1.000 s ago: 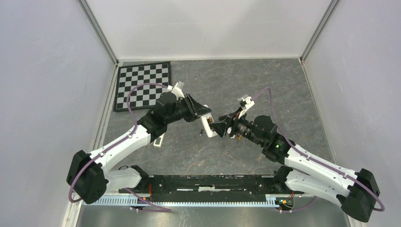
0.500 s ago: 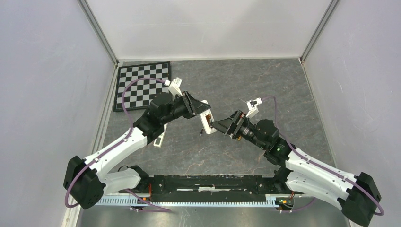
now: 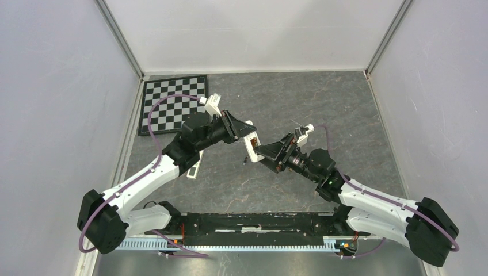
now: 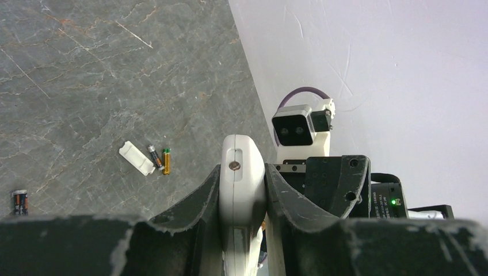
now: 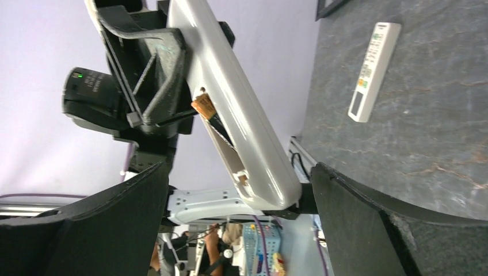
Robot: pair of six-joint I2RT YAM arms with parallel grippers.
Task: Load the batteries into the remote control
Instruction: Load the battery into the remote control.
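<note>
Since half a second ago the right arm (image 3: 345, 192) has shifted a little, its pincer staying at about the same height. The left arm (image 3: 167, 164) is unchanged. From above, the left pincer (image 3: 246, 137) and right pincer (image 3: 260, 153) come close over the table (image 3: 345, 115) but stay apart, with the remote between them. The remote (image 3: 251, 141) shows there plainly as a white case with its bay open, and neither grip can be read. A second remote (image 3: 194, 170) is mostly covered by the left arm.

The left wrist view shows the left pincer clenched on the remote's two long sides, seen end-on. Beyond it on the table lie a white cover (image 4: 136, 158) with two loose batteries (image 4: 154, 156) just beside it. A third battery (image 4: 19, 201) sits at the frame's left edge, partly cut off by a finger.

The right wrist view also shows the remote's open bay, with a battery (image 5: 205, 107), orange-ended, at its upper end; how squarely it sits I cannot tell. There the right pincer is released, spread wide either side of the remote's rounded end and holding nothing. Whether one finger grazes the remote is unclear.
</note>
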